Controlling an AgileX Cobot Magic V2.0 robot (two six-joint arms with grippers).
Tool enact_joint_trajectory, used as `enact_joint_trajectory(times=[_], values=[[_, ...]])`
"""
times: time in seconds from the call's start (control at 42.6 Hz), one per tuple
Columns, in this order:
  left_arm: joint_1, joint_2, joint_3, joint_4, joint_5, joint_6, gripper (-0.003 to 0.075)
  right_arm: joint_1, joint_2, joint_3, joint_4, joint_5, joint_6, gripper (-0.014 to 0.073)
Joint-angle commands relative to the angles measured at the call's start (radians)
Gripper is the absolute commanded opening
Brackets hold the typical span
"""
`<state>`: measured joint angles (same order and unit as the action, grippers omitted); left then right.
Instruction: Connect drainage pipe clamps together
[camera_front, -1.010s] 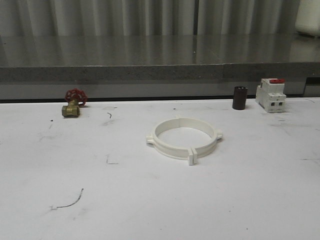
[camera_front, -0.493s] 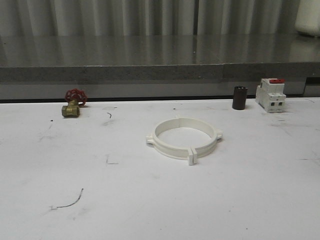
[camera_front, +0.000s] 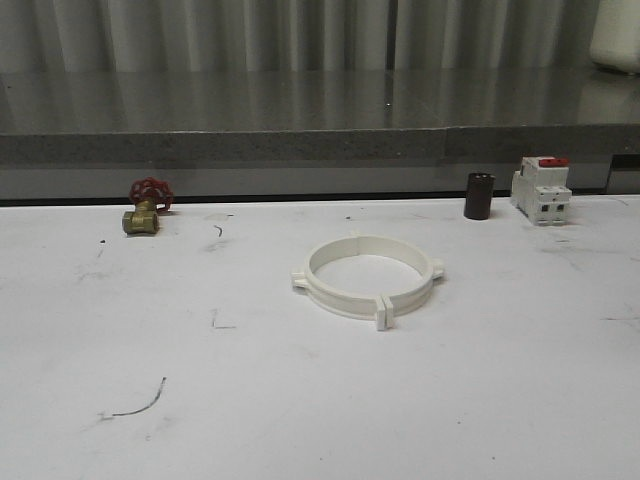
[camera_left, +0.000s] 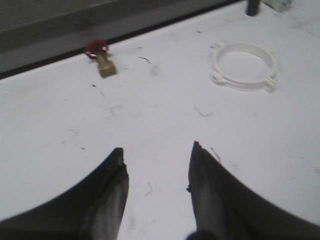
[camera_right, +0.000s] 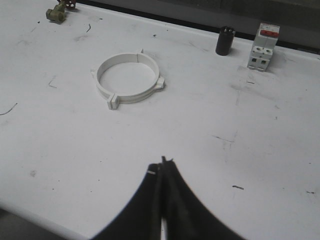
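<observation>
Drainage pipe clamps (camera_front: 366, 277) are seen lying flat near the middle of the white table (camera_front: 300, 400) as one closed ring, the paired end tabs (camera_front: 381, 315) met at the near side, so the joining is judged done or nearly so. The left gripper (camera_left: 157, 172) is held spread and the right gripper (camera_right: 162, 167) pressed together, both empty and well apart from the ring. If the seams are to be checked, the tabs should be pinched squarely rather than the thin band, and the ring kept flat so that it is not slid.

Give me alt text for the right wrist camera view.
Two white drainage pipe clamps lie joined as a ring on a white table, the right gripper shut and hovering apart from them. A circuit breaker stands behind.
</observation>
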<state>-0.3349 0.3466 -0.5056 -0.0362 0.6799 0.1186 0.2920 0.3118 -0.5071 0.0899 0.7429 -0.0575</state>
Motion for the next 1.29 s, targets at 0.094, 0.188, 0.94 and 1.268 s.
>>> enact_joint_trajectory(times=[0.094, 0.188, 0.94, 1.268], values=[[0.198, -0.162, 0.191, -0.026, -0.33, -0.001, 0.0129, -0.005, 0.006, -0.022, 0.008, -0.073, -0.007, -0.0069], [0.268, -0.229, 0.298, -0.06, -0.458, -0.001, 0.0041, -0.005, 0.006, -0.022, 0.008, -0.073, -0.007, -0.0069], [0.331, -0.363, 0.532, -0.072, -0.653, -0.001, -0.002, -0.005, 0.006, -0.022, 0.007, -0.071, -0.007, -0.0069], [0.331, -0.363, 0.532, -0.072, -0.66, -0.037, -0.002, -0.005, 0.006, -0.022, 0.007, -0.071, -0.007, -0.0069]])
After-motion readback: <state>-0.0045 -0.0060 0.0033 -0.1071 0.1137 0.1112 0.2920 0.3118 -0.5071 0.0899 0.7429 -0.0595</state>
